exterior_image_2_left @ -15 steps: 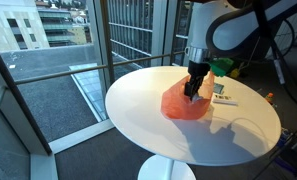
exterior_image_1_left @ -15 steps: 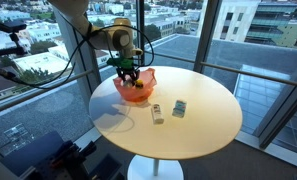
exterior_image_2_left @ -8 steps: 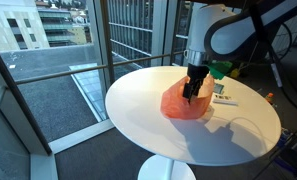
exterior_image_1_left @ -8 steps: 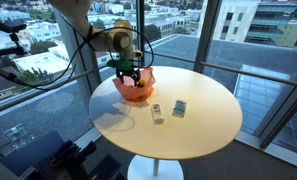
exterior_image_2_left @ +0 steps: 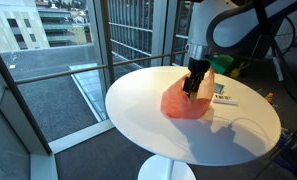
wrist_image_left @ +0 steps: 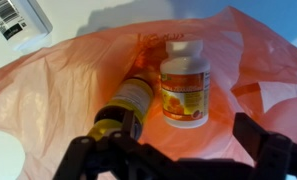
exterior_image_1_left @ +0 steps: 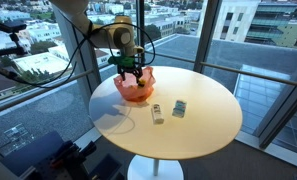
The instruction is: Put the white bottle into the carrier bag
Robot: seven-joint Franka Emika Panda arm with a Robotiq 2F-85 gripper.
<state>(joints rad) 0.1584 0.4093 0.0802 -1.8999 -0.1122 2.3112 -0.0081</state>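
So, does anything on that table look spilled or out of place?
Nothing stands out. The white bottle and a dark bottle lie inside the orange bag, and nothing has spilled.

The carrier bag (wrist_image_left: pixel 48 95) is thin, translucent orange plastic, crinkled and faintly shiny. Inside it, the white bottle (wrist_image_left: pixel 185 85) looks like smooth glossy plastic with a printed orange label, and the dark bottle (wrist_image_left: pixel 126 105) at its 9 o'clock carries a yellow label. The desk (exterior_image_1_left: pixel 203 115) is smooth, matt white, and the end effector (wrist_image_left: pixel 178 158) is matt black.
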